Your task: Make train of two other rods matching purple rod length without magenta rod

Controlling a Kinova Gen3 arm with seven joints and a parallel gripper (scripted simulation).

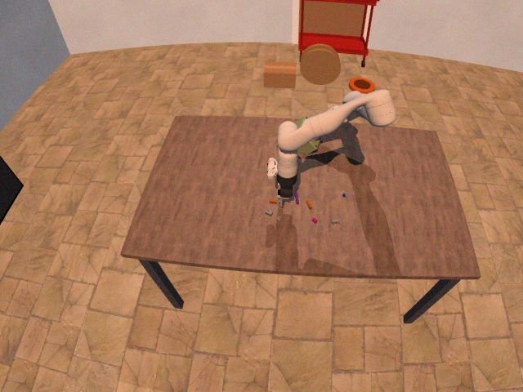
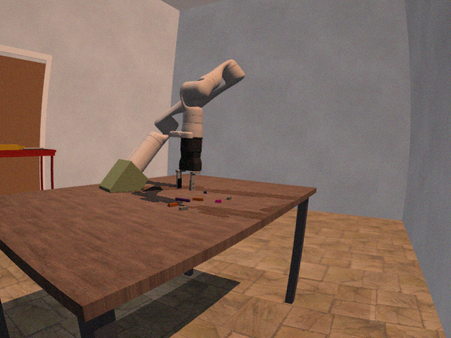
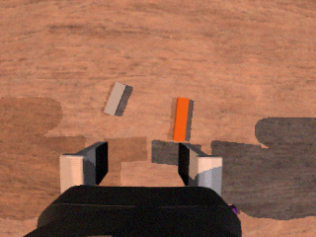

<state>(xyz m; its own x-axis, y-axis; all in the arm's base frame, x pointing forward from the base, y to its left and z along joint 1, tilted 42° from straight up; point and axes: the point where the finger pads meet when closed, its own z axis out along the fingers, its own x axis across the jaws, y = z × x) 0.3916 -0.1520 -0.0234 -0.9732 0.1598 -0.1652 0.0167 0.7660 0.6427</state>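
My gripper [image 1: 279, 206] [image 2: 185, 189] [image 3: 143, 157] is open and empty, above the table. The left orange rod [image 1: 273, 201] [image 2: 173, 204] [image 3: 182, 119] and the left grey rod [image 1: 268, 212] [image 2: 183, 208] [image 3: 115, 99] lie apart, just beyond the fingertips in the wrist view. The purple rod [image 1: 297, 198] [image 2: 182, 199] [image 3: 235, 209] is mostly hidden in the wrist view. The other orange rod [image 1: 309, 204] [image 2: 197, 198] lies right of it in the top view. The other grey rod [image 1: 335, 221] [image 2: 228, 198] and the small blue rod [image 1: 343, 194] [image 2: 205, 191] lie farther right. No rods touch.
A magenta rod [image 1: 314, 220] [image 2: 218, 201] lies between the right orange and right grey rods. The arm's green base block [image 2: 123, 176] stands at the table's back. The table [image 1: 189, 228] [image 2: 109, 236] bears the arm's dark shadows.
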